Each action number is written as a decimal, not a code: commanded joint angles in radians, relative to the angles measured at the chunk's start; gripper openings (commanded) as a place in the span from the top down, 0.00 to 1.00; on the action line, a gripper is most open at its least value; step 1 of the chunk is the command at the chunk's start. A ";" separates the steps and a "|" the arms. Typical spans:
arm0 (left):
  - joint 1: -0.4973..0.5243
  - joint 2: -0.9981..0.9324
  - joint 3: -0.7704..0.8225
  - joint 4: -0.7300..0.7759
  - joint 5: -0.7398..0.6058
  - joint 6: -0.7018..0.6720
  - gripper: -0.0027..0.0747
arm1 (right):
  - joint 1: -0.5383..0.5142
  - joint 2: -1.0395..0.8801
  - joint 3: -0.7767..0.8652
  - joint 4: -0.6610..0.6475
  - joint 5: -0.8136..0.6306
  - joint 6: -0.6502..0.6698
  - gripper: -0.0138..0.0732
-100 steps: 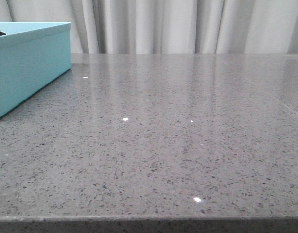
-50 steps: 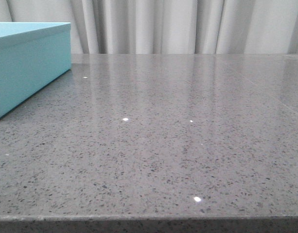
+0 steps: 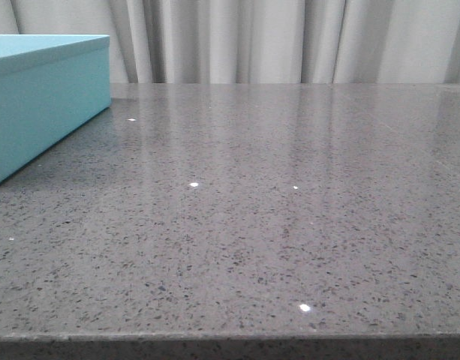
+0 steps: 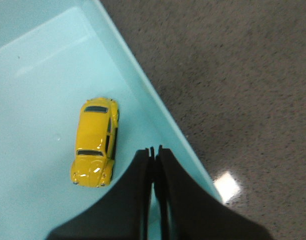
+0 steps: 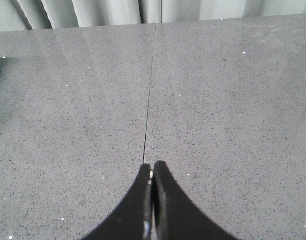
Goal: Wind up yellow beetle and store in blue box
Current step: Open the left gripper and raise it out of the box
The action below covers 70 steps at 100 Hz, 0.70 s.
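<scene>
The yellow beetle (image 4: 95,141) lies on the floor of the blue box (image 4: 38,75), free of any gripper. My left gripper (image 4: 153,148) hangs above the box near its side wall, jaws shut and empty, a short way from the car. The blue box also shows at the far left of the front view (image 3: 42,97); the car is hidden there behind its wall. My right gripper (image 5: 152,165) is shut and empty above the bare grey table. Neither gripper shows in the front view.
The speckled grey table (image 3: 275,202) stretches right of the box, with a thin seam (image 5: 149,90) along it. White curtains (image 3: 290,37) hang behind the table. The table's front edge (image 3: 230,339) runs along the bottom of the front view.
A dark part of the left arm that showed above the box's top at the far left one second ago has gone out of the front view. Both grippers have moved and shut; nothing else in the front view has moved.
</scene>
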 commanded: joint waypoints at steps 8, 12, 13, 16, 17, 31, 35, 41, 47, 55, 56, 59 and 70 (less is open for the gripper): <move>0.003 -0.147 -0.003 -0.083 -0.053 -0.008 0.99 | -0.005 -0.052 0.030 0.002 -0.100 -0.010 0.92; 0.003 -0.177 0.014 -0.083 -0.064 -0.008 0.99 | -0.005 -0.068 0.047 0.002 -0.109 -0.010 0.92; 0.003 -0.182 0.021 -0.083 -0.067 -0.008 0.99 | -0.005 -0.072 0.054 0.002 -0.111 -0.010 0.92; 0.003 -0.207 0.036 -0.083 -0.072 -0.008 0.99 | -0.005 -0.081 0.068 0.002 -0.115 -0.010 0.92; 0.003 -0.212 0.040 -0.083 -0.072 -0.008 0.99 | -0.005 -0.083 0.075 0.002 -0.118 -0.010 0.92; 0.003 -0.324 0.146 -0.083 -0.134 -0.008 0.99 | -0.005 -0.106 0.145 0.002 -0.154 -0.015 0.92; 0.003 -0.362 0.188 -0.083 -0.169 -0.008 0.99 | -0.005 -0.106 0.160 0.002 -0.166 -0.021 0.92; 0.003 -0.411 0.260 -0.083 -0.229 -0.008 0.99 | -0.004 -0.106 0.186 0.003 -0.196 -0.025 0.92; 0.003 -0.479 0.338 -0.087 -0.287 -0.008 0.99 | 0.003 -0.106 0.211 0.005 -0.230 -0.026 0.92; 0.003 -0.554 0.439 -0.096 -0.357 -0.008 0.99 | 0.016 -0.106 0.237 0.005 -0.268 -0.041 0.92; 0.003 -0.560 0.449 -0.099 -0.362 -0.008 0.99 | 0.017 -0.106 0.239 0.005 -0.272 -0.047 0.92; 0.003 -0.588 0.486 -0.101 -0.386 -0.008 0.99 | 0.021 -0.106 0.251 0.005 -0.291 -0.057 0.92; 0.003 -0.693 0.632 -0.120 -0.479 -0.008 0.99 | 0.025 -0.106 0.284 0.006 -0.349 -0.074 0.92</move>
